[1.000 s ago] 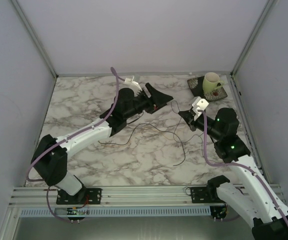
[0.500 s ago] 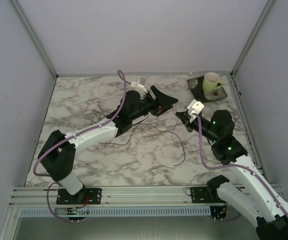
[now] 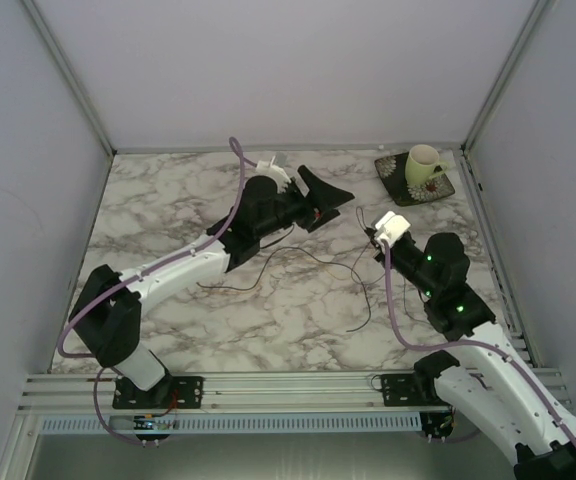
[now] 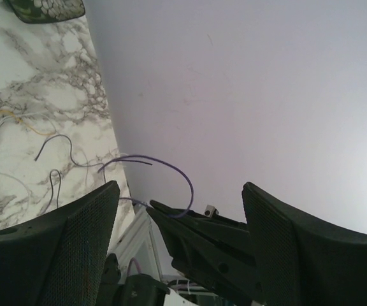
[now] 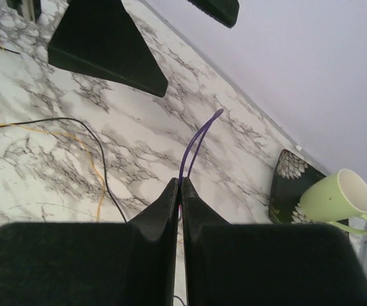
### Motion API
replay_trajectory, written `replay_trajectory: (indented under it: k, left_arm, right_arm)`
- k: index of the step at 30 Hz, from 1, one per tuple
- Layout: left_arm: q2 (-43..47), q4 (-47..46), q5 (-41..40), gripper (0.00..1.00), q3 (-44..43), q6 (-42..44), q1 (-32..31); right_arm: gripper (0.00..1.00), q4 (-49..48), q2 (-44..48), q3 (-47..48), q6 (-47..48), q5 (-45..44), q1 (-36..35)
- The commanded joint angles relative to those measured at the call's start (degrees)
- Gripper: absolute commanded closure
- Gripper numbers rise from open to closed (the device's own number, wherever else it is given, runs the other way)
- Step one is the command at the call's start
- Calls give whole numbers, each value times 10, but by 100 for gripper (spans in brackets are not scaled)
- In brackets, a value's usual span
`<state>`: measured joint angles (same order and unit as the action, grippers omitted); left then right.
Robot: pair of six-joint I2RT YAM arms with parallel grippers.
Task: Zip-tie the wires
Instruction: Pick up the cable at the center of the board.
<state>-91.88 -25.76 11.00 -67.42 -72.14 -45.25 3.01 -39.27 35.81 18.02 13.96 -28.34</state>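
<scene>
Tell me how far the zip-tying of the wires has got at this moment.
Done: nothing looks tied. The wires lie loose on the table, and no zip tie shows in any view. In hand: the right gripper is shut on a thin purple strand that loops out past its tips, and the left gripper is open opposite it. Left: gathering the strands and cinching a tie.

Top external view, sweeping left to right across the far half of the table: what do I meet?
Left gripper, jaws open → right gripper, jaws shut on the purple wire → green mug.
</scene>
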Motion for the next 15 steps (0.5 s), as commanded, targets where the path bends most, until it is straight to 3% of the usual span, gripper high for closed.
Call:
replay_trajectory:
  k: [1, 10, 15]
  left_arm:
    - [13, 64, 34, 21, -41, -10, 1]
    - [18, 28, 34, 21, -10, -44, -8]
    - [-6, -1, 39, 27, -11, -56, -16]
  right_arm:
    - [100, -24, 0, 3, 32, -21, -7]
    - [100, -44, -30, 7, 24, 0, -29]
    - [100, -56, -33, 11, 9, -6, -59]
